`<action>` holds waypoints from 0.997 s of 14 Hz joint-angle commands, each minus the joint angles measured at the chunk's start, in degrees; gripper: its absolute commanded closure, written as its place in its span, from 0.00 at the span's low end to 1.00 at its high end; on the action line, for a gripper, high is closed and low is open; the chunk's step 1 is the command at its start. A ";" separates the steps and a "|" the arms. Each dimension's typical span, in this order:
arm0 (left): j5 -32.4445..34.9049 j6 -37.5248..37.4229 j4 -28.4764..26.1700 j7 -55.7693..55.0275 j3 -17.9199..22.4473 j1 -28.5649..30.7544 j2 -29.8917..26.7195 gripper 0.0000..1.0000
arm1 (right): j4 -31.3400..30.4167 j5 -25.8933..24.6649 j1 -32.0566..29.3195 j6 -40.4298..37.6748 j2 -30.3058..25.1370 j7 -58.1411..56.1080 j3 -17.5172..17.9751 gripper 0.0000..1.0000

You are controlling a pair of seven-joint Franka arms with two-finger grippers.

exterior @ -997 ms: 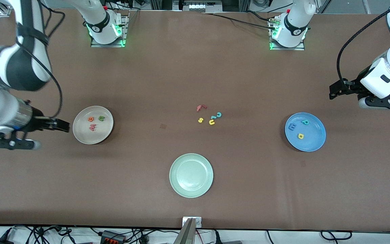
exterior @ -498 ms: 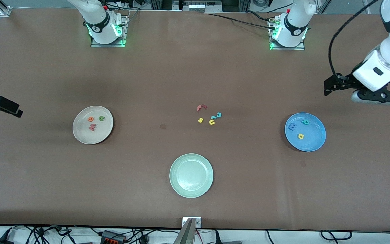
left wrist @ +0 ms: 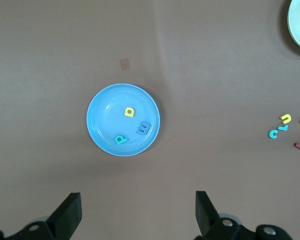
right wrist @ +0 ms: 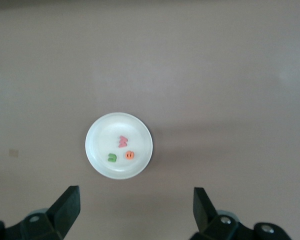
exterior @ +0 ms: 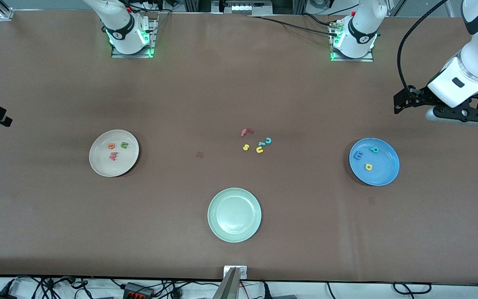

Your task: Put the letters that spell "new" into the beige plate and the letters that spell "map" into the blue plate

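Left arm: rises from its base at the table's back edge, elbow out of frame, forearm coming in over its own end of the table. White wrist angled down toward the table. Left gripper up in the air, fingers spread wide, nothing between them.

Right arm: mostly out of frame at its own end of the table; its white base and lower arm show at the table's back edge, and a dark tip of it shows at the front view's edge. Right gripper high above the tabletop, fingers wide apart, holding nothing.
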 commanded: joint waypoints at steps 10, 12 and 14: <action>-0.85 -0.63 -0.86 0.63 -0.19 0.40 -1.53 0.00 | -14.14 -1.55 -0.94 2.94 -10.02 -2.03 1.40 0.00; -0.85 -0.72 -0.86 0.63 -0.19 0.40 -1.62 0.00 | -14.23 -2.51 -0.59 3.30 -10.02 -1.86 1.75 0.00; -0.85 -0.80 -0.86 0.63 -0.19 0.40 -1.62 0.00 | -14.41 -3.75 -0.33 2.69 -10.46 -1.77 1.84 0.00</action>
